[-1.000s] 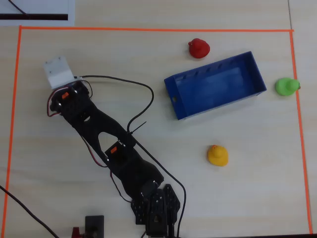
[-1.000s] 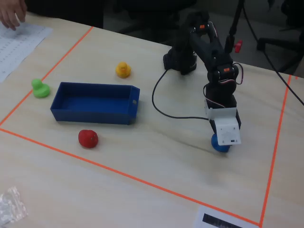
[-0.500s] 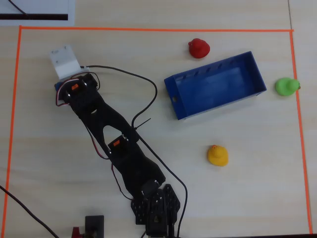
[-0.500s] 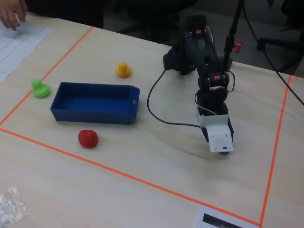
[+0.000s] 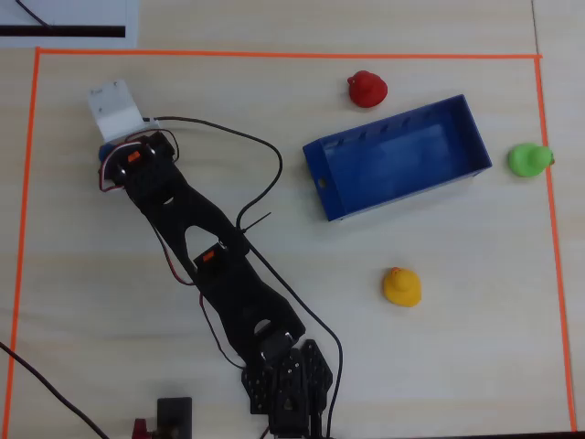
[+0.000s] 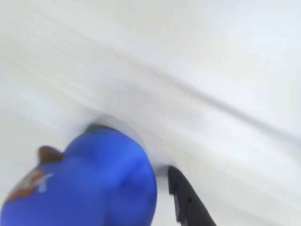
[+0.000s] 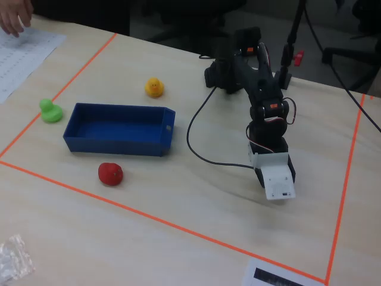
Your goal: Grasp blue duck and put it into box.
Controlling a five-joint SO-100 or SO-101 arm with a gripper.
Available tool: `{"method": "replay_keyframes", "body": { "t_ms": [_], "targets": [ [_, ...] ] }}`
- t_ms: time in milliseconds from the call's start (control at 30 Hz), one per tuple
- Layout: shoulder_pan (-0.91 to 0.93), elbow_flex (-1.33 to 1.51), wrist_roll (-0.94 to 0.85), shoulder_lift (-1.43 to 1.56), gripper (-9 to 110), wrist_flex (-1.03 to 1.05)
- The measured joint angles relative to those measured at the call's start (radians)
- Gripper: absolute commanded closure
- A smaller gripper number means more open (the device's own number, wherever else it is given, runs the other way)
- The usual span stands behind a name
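Arm stretched out low over the table, pincer (image 6: 160, 197) pointing down, closure hidden.

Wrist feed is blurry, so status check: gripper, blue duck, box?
Gripper down over blue duck, closure unclear. Box empty. Red duck beside the box, not in the way.

The blue duck (image 6: 101, 181) is seen large and blurred at seven o'clock in the wrist view, its orange beak at nine. One dark finger (image 6: 187, 201) is seen just beside it, at five o'clock, over a pale table (image 6: 197, 61).
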Motion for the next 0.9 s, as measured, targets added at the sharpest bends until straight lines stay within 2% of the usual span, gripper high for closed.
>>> {"method": "replay_keyframes", "body": {
  "t_ms": [33, 100, 133, 367, 500, 733, 833, 900],
  "targets": [
    [0.000, -0.005, 0.000, -0.003, 74, -0.002],
    [0.000, -0.006, -0.005, -0.006, 100, -0.003],
    [0.000, -0.006, -0.014, -0.009, 101, -0.003],
    [0.003, -0.023, 0.002, -0.003, 101, -0.011],
    [0.077, -0.092, 0.048, 0.109, 101, 0.038],
    [0.463, -0.569, -0.005, 0.367, 101, 0.426],
    [0.696, -0.634, -0.074, 0.400, 101, 0.561],
    [0.847, -0.606, -0.109, 0.399, 101, 0.574]
  ]
}}
